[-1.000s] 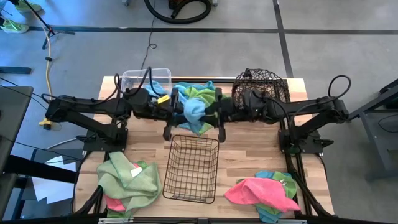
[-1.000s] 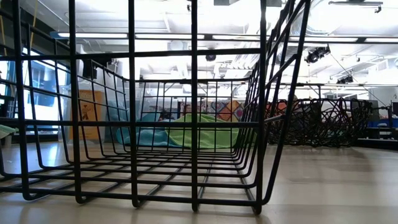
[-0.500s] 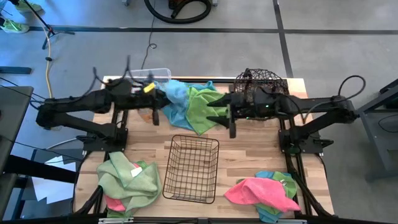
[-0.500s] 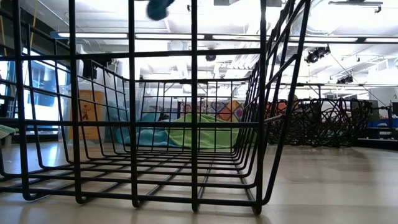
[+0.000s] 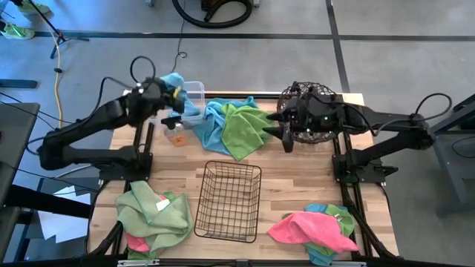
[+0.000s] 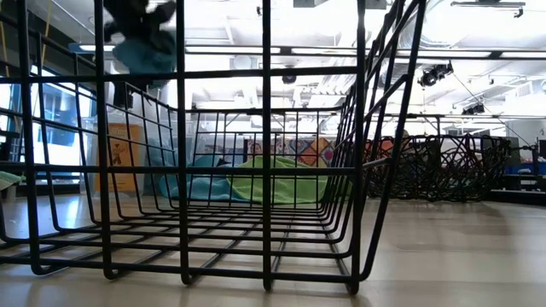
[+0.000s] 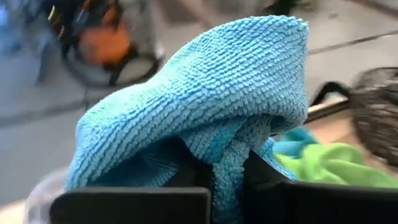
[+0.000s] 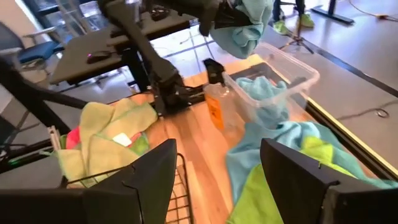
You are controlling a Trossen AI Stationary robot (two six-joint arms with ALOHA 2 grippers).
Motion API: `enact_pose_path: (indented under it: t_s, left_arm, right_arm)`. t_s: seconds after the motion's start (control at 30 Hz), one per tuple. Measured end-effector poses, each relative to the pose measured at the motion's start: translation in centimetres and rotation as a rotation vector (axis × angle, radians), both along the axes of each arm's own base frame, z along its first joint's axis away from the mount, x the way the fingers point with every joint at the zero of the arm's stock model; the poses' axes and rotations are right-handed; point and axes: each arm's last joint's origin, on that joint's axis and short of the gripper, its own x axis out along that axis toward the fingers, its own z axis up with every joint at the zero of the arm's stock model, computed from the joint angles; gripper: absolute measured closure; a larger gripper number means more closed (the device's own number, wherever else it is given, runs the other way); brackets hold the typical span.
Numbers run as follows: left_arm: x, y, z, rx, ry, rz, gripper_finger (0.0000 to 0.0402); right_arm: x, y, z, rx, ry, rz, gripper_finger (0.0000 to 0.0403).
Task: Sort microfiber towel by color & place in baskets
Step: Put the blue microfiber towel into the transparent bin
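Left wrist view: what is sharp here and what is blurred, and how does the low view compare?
Left wrist view: the blue towel held in the left gripper is crisp, down to its weave; floor, round basket and green towel behind are soft. Low view: the wire basket bars are sharp, while the blue towel at the top is blurred.

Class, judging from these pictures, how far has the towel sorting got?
Done: one blue cloth lies in the clear bin. In hand: the left claw holds a light blue towel over that bin. Left: the centre pile, both front piles, and the empty wire basket.
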Motion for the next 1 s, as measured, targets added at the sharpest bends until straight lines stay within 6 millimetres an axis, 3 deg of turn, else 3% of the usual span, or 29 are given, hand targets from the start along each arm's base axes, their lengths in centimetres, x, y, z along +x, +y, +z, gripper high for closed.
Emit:
enact_pose_path:
  t_s: [0.23, 0.43, 0.73, 1.0]
  left_arm:
    - [0.1, 7.1, -4.2, -0.311, 0.051, 0.042, 0.0401]
    - [0.5, 10.7, -7.9, -0.492, 0.09, 0.115, 0.0401]
    - [1.3, 12.3, -11.6, -0.666, 0.137, 0.182, 0.0391]
    - [1.4, 12.4, -13.7, -0.771, 0.274, 0.132, 0.03]
  right_arm:
    - [-1.0, -0.7, 0.0, 0.025, 0.028, -0.039, 0.0174]
    - [-1.4, -0.7, -0.3, 0.087, 0.064, -0.069, 0.0174]
    - [-1.5, -0.7, -0.7, 0.128, 0.096, -0.087, 0.0174]
    - [-1.6, -0.7, -0.8, 0.123, 0.107, -0.086, 0.0174]
